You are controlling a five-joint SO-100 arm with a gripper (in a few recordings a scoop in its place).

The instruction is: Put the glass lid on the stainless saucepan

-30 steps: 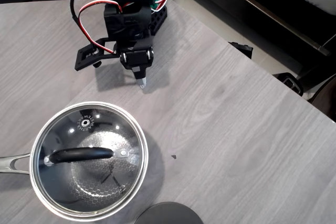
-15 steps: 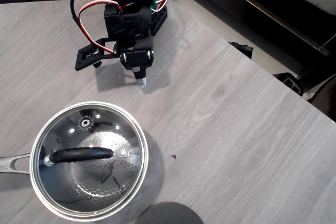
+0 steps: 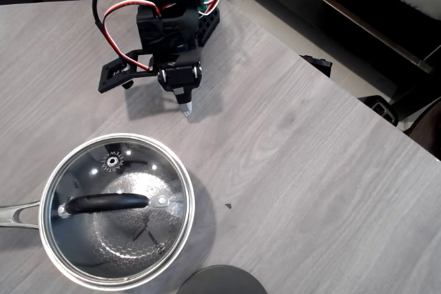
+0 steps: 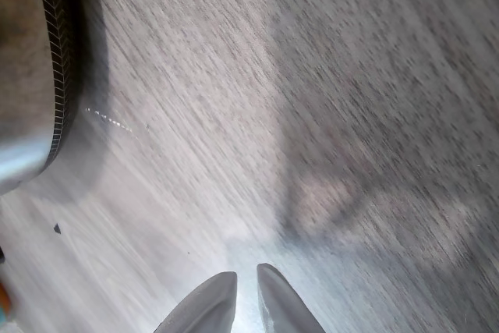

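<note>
The glass lid [image 3: 117, 208] rests flat on the stainless saucepan [image 3: 48, 242] at the lower left of the overhead view, its black bar handle [image 3: 109, 202] lying across the middle. The honeycomb interior shows through the glass. The pan's long steel handle [image 3: 15, 214] runs off the left edge. My gripper [image 3: 185, 108] is down at the table top, beyond and to the right of the pan near the arm's base, shut and holding nothing. In the wrist view the fingertips [image 4: 274, 295] nearly meet over bare wood, with the saucepan's wall [image 4: 35, 68] at the left edge.
A dark grey disc [image 3: 220, 280] lies at the bottom edge, just right of the pan. The grey wood table [image 3: 296, 170] ends at a slanted right edge with dark furniture beyond it. A small dark speck [image 3: 229, 205] lies on the table.
</note>
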